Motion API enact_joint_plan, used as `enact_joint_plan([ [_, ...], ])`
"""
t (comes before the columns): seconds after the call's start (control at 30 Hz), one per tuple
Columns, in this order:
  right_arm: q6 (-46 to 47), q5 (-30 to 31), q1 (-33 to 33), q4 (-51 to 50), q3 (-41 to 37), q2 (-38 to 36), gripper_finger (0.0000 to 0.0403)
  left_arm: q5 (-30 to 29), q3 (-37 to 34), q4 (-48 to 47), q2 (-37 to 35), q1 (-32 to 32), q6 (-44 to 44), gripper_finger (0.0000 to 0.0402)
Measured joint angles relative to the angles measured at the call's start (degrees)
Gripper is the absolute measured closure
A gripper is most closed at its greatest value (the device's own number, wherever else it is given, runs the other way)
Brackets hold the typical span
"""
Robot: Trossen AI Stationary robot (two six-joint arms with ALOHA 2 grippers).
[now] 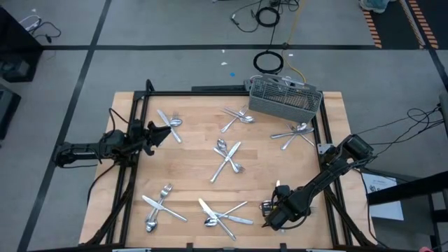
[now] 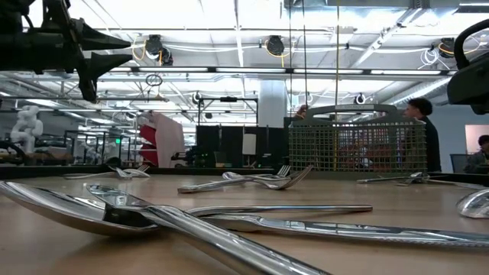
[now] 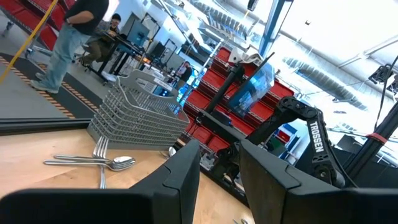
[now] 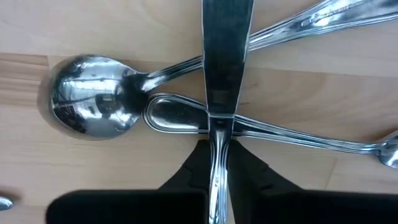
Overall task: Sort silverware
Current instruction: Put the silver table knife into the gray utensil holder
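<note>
Silverware lies in small crossed heaps on the wooden table. My right gripper is at the near right, over a heap of a knife, a spoon and a third piece, and is shut on the knife. My left gripper hovers open and holds nothing at the left edge, beside a heap. It shows high above the table in the low view. Its fingers point across the table at a fork and spoon. My right gripper pinches the knife's handle between its two fingers, coming from above and pointing down. The blade runs out ahead of the fingers, over the spoon's handle and the third piece's handle. I cannot tell whether the knife is lifted.
A grey wire-mesh basket sits at the table's far right corner, also seen in the low view and the left wrist view. Other heaps lie at the middle, near middle and near left. People stand in the room beyond.
</note>
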Motion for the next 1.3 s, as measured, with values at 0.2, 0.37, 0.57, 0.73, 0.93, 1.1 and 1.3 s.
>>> enact_joint_plan([
  [0.2, 0.3, 0.0, 0.0, -0.5, 0.9, 0.2, 0.0383, 0.0, 0.0, 0.0, 0.0, 0.0, 0.0, 0.0281],
  [0.37, 0.2, 0.5, 0.0, -1.6, 5.1, 0.3, 0.0385, 0.0, 0.0, 0.0, 0.0, 0.0, 0.0, 0.0281],
  [0.57, -1.3, 6.2, -0.5, -12.7, 13.1, -0.9, 0.0386, 0.0, 0.0, 0.0, 0.0, 0.0, 0.0, 0.0281],
  [0.73, -3.3, 20.6, -1.5, -22.5, 17.8, -4.8, 0.0386, 0.0, 0.0, 0.0, 0.0, 0.0, 0.0, 0.0281],
  [0.93, -6.5, 39.7, -4.1, -29.4, 18.6, -11.3, 0.0387, 0.0, 0.0, 0.0, 0.0, 0.0, 0.0, 0.0281],
  [1.1, -14.8, 52.2, -8.8, -33.1, 18.6, -16.2, 0.0387, 0.0, 0.0, 0.0, 0.0, 0.0, -0.1, 0.0281],
  [1.3, -32.7, 59.3, -19.5, -33.5, 18.6, -20.1, 0.0387, 0.0, 0.0, 0.0, 0.0, 0.0, -0.1, 0.0281],
])
